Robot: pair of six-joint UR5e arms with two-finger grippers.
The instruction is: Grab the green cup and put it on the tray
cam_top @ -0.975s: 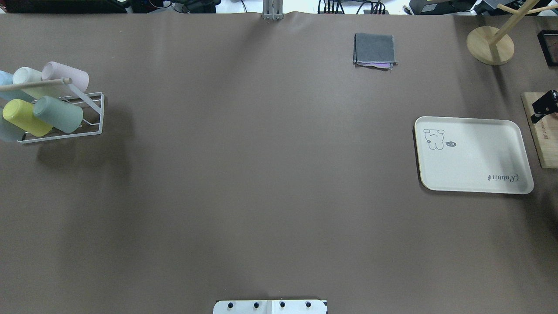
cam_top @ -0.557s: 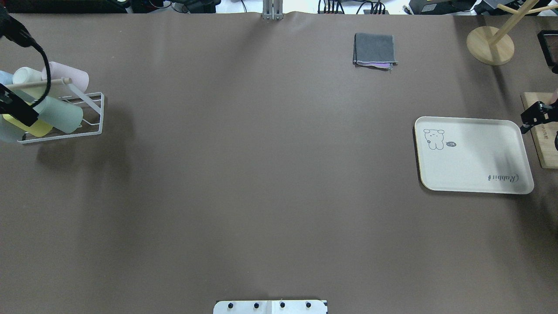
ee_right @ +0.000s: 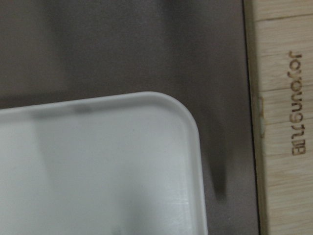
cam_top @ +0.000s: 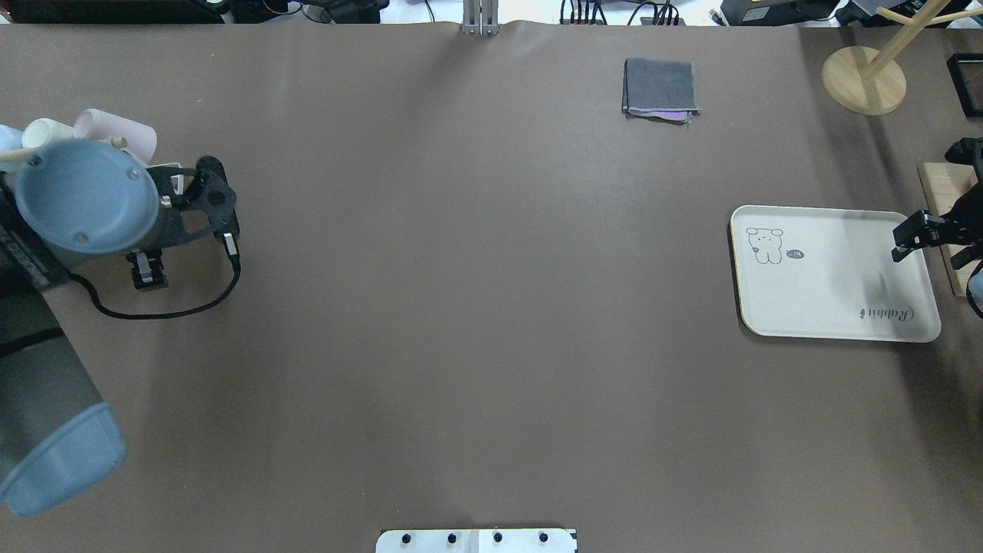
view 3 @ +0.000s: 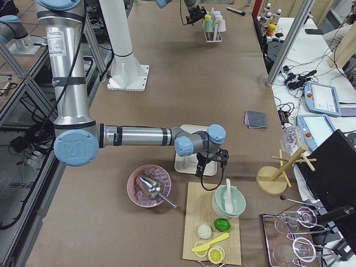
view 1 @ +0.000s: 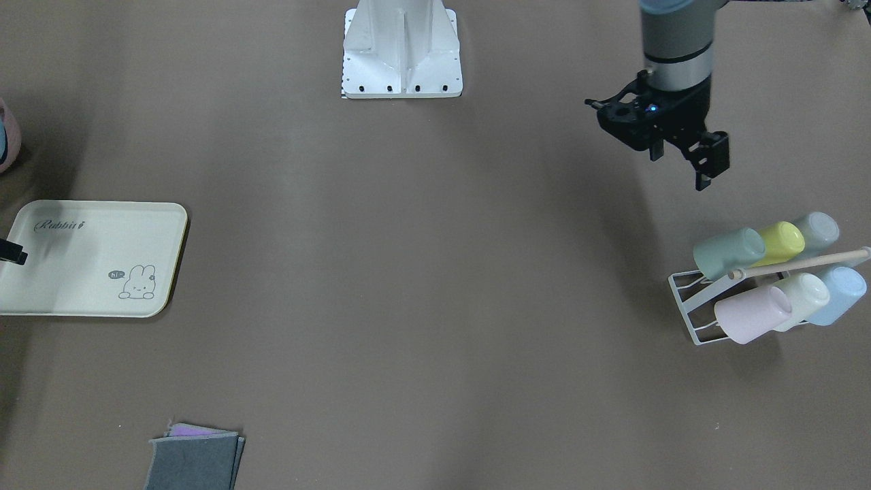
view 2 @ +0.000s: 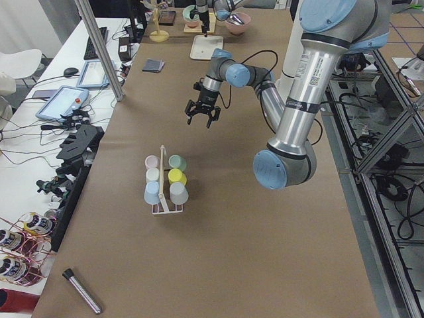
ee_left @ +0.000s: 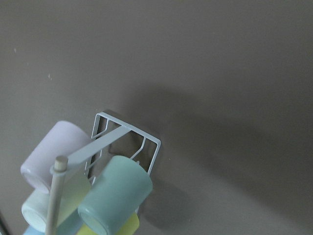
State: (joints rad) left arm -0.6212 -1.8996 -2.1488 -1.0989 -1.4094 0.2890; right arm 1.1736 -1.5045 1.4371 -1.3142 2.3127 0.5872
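Left gripper [view 1: 682, 162] hangs empty above the table, jaws apart. The green cup [view 1: 728, 252] lies sideways in the white rack [view 1: 682, 307], at the gripper's eleven o'clock. Right gripper [cam_top: 906, 240] hovers over the tray [cam_top: 829, 299] at its three-o'clock edge; its jaws stand open.

The rack [view 1: 687, 299], holding 6 cups in 2 rows of 3, stands at the left end of the table [cam_top: 461, 307]; the task's cup [view 1: 728, 253] lies in the row nearer the robot, at its inner end. The tray [view 1: 88, 272] sits well apart at the right end, with a board [cam_top: 937, 184] just right of it. A folded cloth [cam_top: 660, 86] lies near the far edge, and a stand [cam_top: 864, 79] is in the far right corner
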